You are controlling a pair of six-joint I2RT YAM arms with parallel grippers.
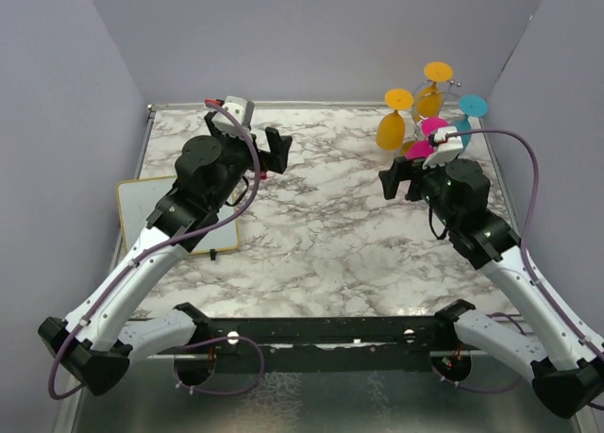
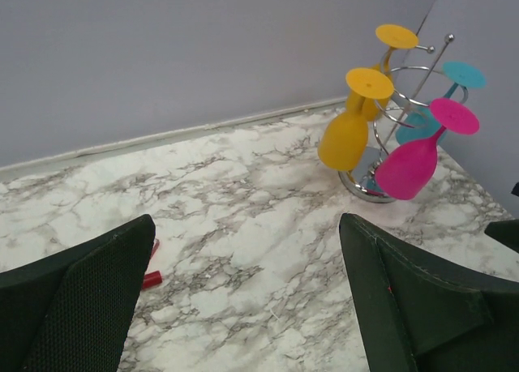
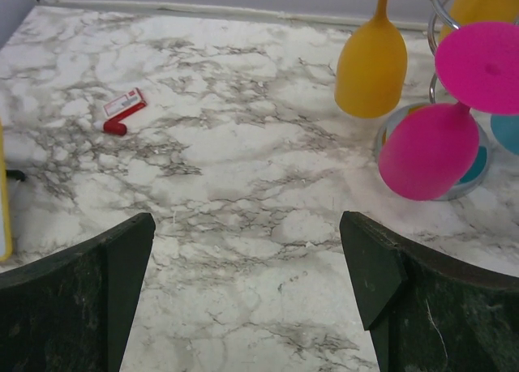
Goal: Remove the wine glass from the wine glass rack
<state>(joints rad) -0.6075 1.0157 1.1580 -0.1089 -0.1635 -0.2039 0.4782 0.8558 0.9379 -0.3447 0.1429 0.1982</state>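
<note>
Nearest me, my left gripper and right gripper hang spread and empty short of the wine glass rack, a small red-and-white item, its print unreadable, lies well left of the rack, and the pink wine glass hangs bowl-down on the rack's near side.

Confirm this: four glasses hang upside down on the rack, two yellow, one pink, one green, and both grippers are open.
Wrong colour: the fourth glass on the rack is teal, not green, as the left wrist view shows. The rest stands: two yellow, one pink, all upside down, left gripper and right gripper open.
</note>
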